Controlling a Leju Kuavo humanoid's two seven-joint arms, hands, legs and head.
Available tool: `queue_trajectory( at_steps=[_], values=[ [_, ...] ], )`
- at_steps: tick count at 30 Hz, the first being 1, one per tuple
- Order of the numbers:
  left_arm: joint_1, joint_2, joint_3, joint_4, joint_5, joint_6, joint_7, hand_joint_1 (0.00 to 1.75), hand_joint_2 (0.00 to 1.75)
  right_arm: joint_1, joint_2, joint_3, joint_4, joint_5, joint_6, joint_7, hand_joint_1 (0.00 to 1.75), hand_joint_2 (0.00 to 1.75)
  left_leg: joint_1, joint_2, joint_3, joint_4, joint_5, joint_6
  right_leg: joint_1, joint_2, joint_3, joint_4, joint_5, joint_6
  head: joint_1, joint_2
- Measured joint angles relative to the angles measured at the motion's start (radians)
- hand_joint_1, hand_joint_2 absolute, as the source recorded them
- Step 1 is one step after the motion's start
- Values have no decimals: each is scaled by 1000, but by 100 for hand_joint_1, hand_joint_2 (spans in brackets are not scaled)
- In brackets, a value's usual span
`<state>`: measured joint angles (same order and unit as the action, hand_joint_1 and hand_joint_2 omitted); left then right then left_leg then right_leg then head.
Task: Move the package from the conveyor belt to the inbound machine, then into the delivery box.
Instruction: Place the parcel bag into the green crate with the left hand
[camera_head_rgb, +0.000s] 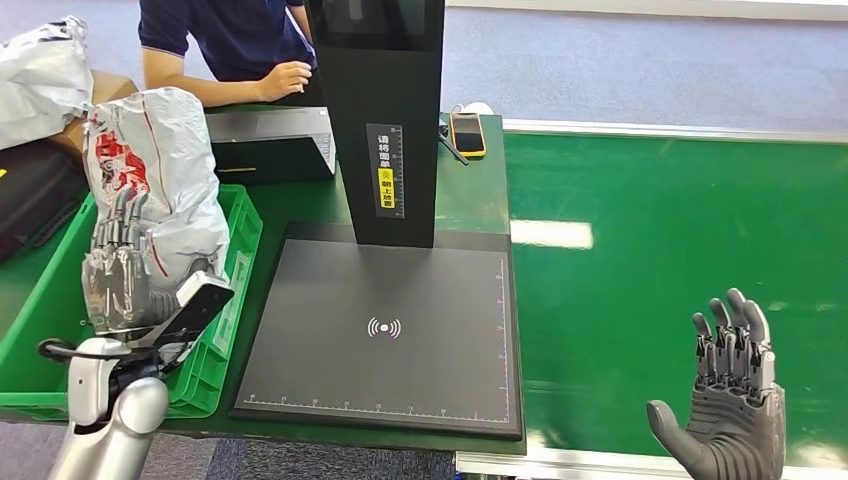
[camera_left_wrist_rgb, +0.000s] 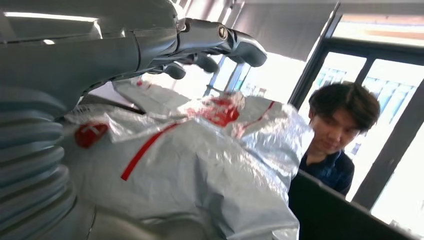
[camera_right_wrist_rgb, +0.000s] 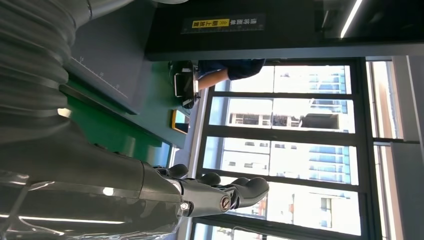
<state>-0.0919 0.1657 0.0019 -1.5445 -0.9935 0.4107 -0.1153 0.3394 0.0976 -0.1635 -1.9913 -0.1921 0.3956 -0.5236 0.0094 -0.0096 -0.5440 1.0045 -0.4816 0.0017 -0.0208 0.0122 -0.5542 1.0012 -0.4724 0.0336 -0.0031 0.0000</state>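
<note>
Head view: person (camera_head_rgb: 235, 45) behind scanner (camera_head_rgb: 385, 330).

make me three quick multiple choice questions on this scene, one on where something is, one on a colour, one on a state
1. Where is the package?
A. flat on the scanner plate
B. in the bin, under the left robot hand
C. on the conveyor belt

2. What colour is the bin?
A. green
B. blue
C. grey

3. What state is the right robot hand in?
A. gripping a phone
B. pinching the package
C. open, holding nothing

Answers:
1 B: the left robot hand is open above the silver bag in the bin.
2 A: its walls are bright green.
3 C: its fingers are spread over the conveyor belt with nothing in them.
</note>
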Motion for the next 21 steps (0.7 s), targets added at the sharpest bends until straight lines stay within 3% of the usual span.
queue_trajectory(
  at_steps=[6,13,15,19,21],
  values=[
    [84,-22,-2,-147,-81,146,11,0,175,10,11,-3,-17,7,-1,4,0,175,0,0,-1,0,0,0,0,0,-1,0,0,0,0,0],
    [130,-44,-7,-242,-112,229,-4,0,175,22,25,-5,-30,13,-1,6,0,175,0,1,-1,0,0,0,0,1,-1,0,0,0,0,0],
    [154,-68,0,-291,-87,263,-91,0,175,28,30,-6,-33,14,-1,7,0,175,0,1,-1,0,0,0,0,1,-1,0,0,0,0,0],
    [201,-175,63,-422,79,275,-455,0,175,33,36,-7,-34,12,-1,7,0,175,0,1,-2,0,-1,0,0,1,-1,0,0,0,0,0],
    [227,-216,79,-485,159,275,-554,0,175,36,37,-7,-34,6,-2,6,0,175,0,1,-2,0,-1,0,-1,1,-2,0,0,0,0,0]
  ],
)
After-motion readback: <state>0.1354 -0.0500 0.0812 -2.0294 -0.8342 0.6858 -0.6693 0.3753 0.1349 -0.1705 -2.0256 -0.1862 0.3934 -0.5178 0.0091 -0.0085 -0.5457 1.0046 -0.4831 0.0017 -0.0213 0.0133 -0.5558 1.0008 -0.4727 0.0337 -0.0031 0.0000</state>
